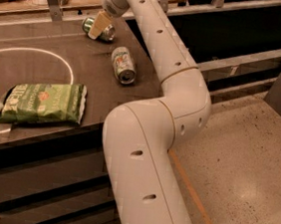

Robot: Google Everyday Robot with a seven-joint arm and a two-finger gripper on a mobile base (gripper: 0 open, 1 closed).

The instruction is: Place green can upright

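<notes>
Nearest is my own white arm [139, 174], big segmented links with an elbow bend at the table's right edge. It then reaches up and across to the far side.

Dark flat tabletop [45, 69]. Flat green chip bag [43, 103] lies near the front edge, left of the arm. It overlaps the thin white circle line [32, 49] marked on the surface.

Further in, a pale silver-white drink can with green and red markings [123, 63] is on its side. Its long axis runs roughly near-to-far and its round end faces the camera. It sits just beside my forearm, well apart from the bag.

At the far edge, the small green-and-silver aluminium drink can [88, 26] is also down on its side, not upright. Its long axis runs roughly left-right along the table's back edge, with one round end pointing left. Can't tell which end is the top.

My tan-tipped pincer [100, 25] is right at that can, overlapping its middle from the camera side. Can't tell whether it's spread or clamped.

Behind the table is a light wooden bench [21, 2] with cluttered bits on top.
</notes>
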